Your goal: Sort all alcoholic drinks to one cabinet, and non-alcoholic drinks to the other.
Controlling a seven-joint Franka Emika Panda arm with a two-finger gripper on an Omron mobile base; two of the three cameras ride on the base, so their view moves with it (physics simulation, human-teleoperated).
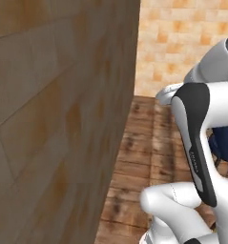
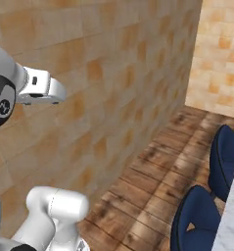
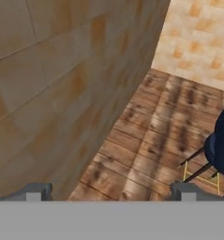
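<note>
Facing a Wall, With No Drinks or Cabinet in Front of You

You are looking at a tan tiled wall that runs along your left side, with a plank wood floor stretching ahead to a lighter brick wall at the far end. Your gripper hangs spread wide, its two fingertips standing far apart with nothing between them. In the right base view, two blue chairs stand beside the pale edge of a table.

None of the bottles, alcoholic or not, can be seen from here, nor either cabinet, so you cannot tell where they stand or whether any has been sorted. Judging by the empty hand and the bare surroundings, the sorting looks wholly ahead of you. Your likely first need is to bring the drinks into view.
</note>
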